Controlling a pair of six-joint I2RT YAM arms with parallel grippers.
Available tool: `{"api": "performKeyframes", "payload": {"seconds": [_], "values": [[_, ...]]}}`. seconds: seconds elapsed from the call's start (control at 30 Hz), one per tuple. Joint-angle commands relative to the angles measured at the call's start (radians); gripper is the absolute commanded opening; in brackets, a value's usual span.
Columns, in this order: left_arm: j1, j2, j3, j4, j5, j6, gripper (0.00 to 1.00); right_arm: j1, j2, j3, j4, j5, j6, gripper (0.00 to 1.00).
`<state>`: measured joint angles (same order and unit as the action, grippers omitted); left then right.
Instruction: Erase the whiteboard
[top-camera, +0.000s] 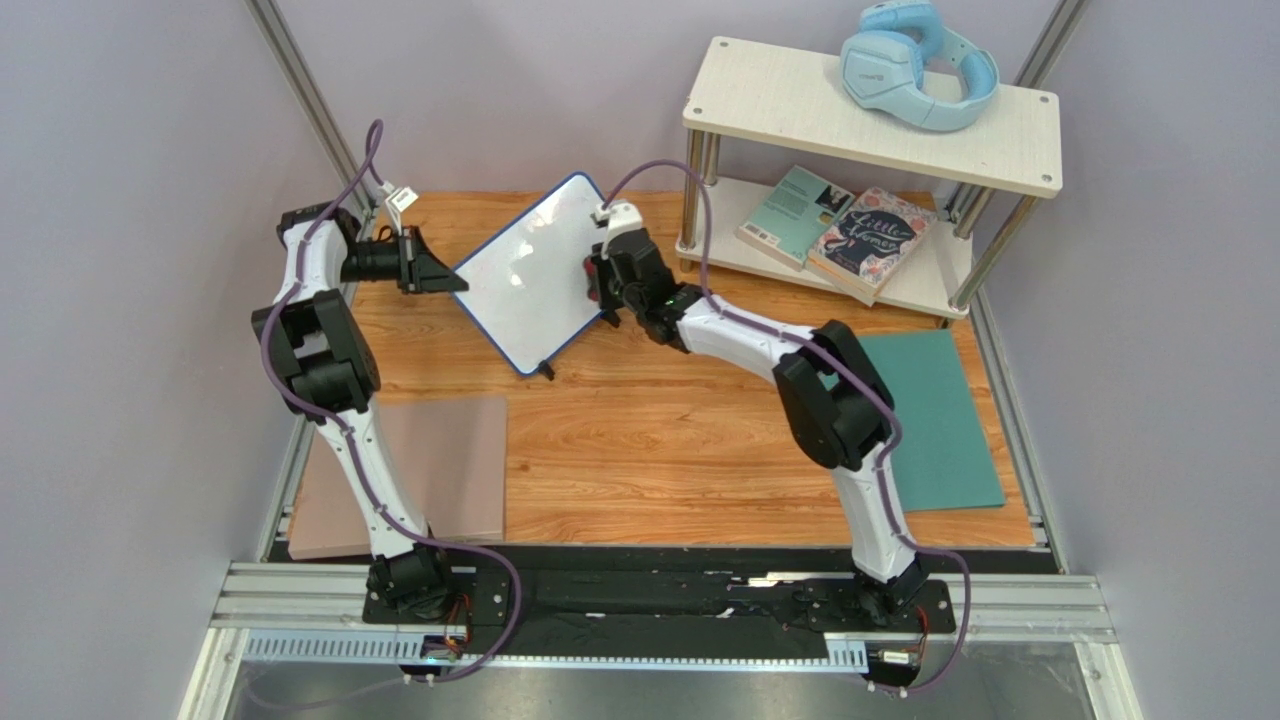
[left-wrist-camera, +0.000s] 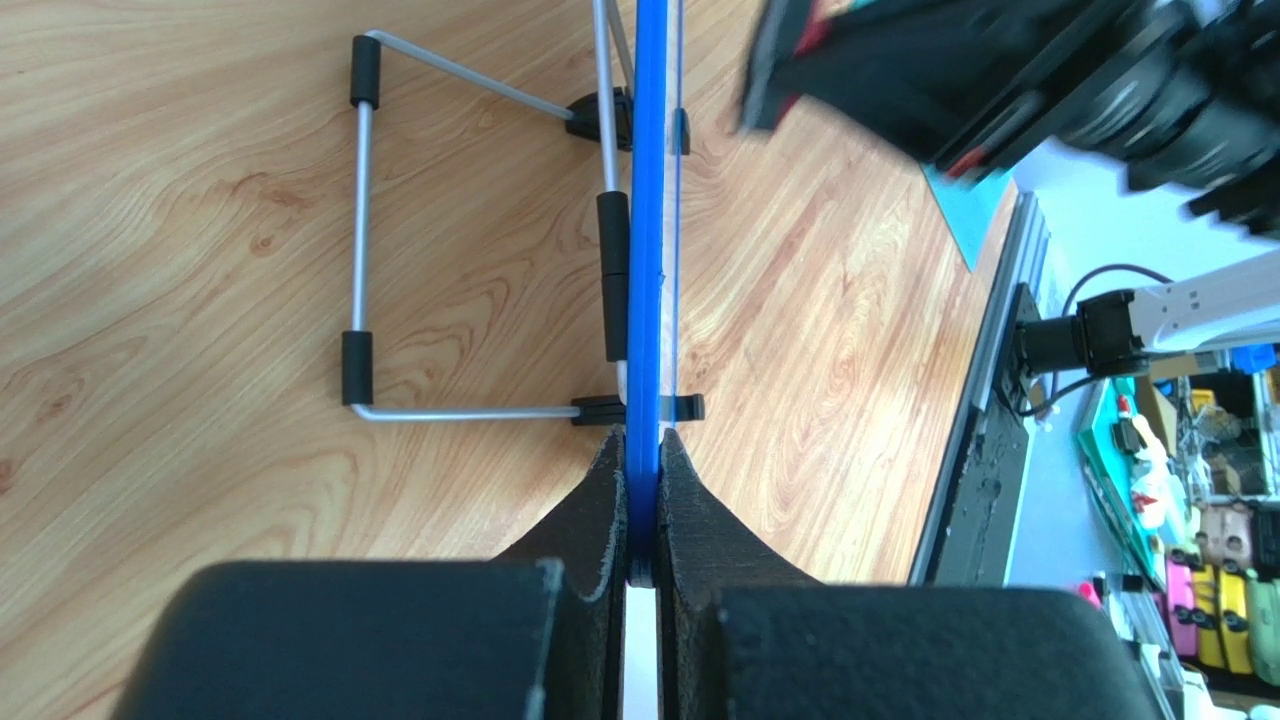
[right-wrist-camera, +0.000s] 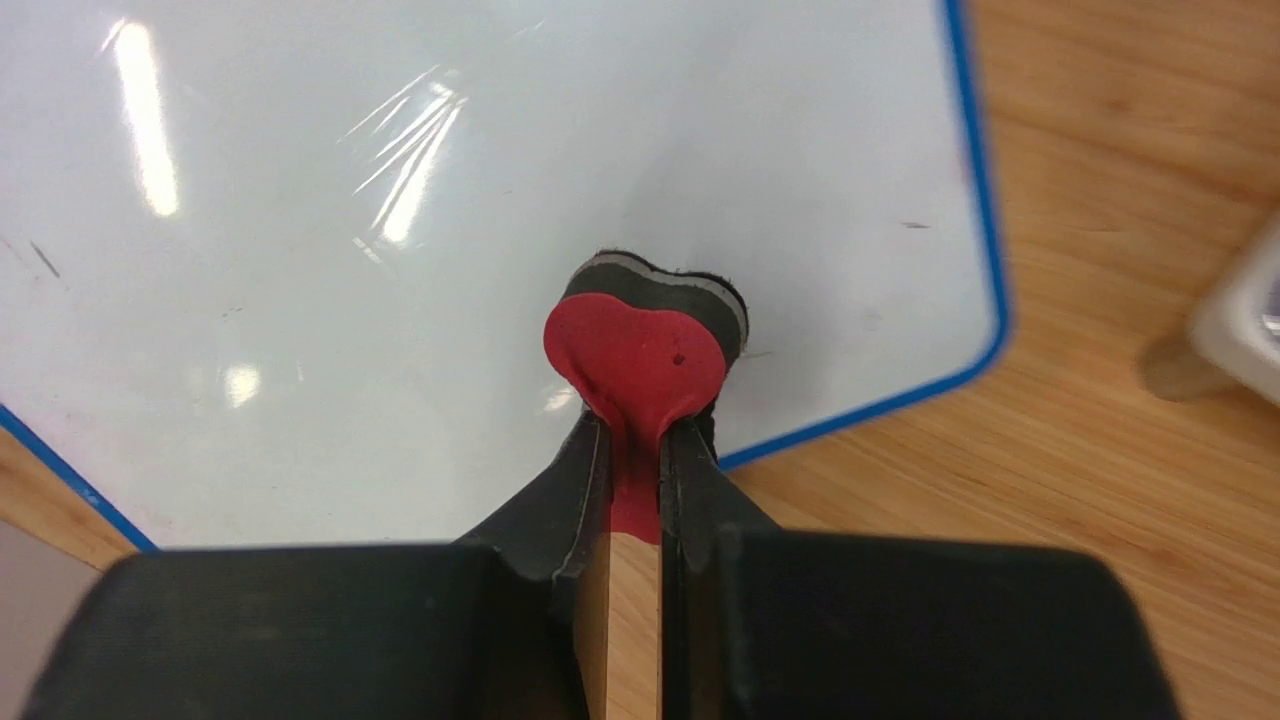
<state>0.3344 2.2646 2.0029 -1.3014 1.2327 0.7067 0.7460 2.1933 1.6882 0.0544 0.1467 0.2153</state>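
— Most of the whiteboard (top-camera: 529, 278) reads clean to me. How much is left?
— Little, I'd judge. From the right wrist, a faint black tick (right-wrist-camera: 42, 258) shows at the left of the view and a speck (right-wrist-camera: 914, 225) toward the right. The rest is glare on bare white, with no handwriting I can make out.
— Where does it stand?
— Propped at a tilt on its wire stand (left-wrist-camera: 361, 225), at the back of the wooden table (top-camera: 676, 435), just left of the shelf (top-camera: 872, 113).
— And the left claw (left-wrist-camera: 642, 446)?
— Nearly pressed together, pinching the board's blue frame (left-wrist-camera: 649, 225) edge-on, which looks meant to steady it.
— The right claw (right-wrist-camera: 637, 435)?
— Clamped on a red eraser (right-wrist-camera: 639, 345). Its dark felt pad touches the white face near the middle of that view.
— So what remains?
— Probably a pass over those stray marks, then it should be done.
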Motion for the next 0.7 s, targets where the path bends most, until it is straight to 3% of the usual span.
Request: {"api": "performKeyframes", "payload": {"seconds": [0.0, 0.27, 0.67], "values": [[-0.038, -0.03, -0.035, -0.38, -0.065, 0.096, 0.0, -0.007, -0.216, -0.085, 0.015, 0.085, -0.017, 0.0], [0.0, -0.057, -0.053, -0.38, -0.059, 0.109, 0.0, -0.027, -0.365, -0.317, -0.142, 0.097, 0.01, 0.0], [0.017, -0.114, -0.144, -0.332, -0.078, 0.108, 0.0, -0.027, -0.382, -0.384, -0.429, 0.099, 0.061, 0.0]]}}
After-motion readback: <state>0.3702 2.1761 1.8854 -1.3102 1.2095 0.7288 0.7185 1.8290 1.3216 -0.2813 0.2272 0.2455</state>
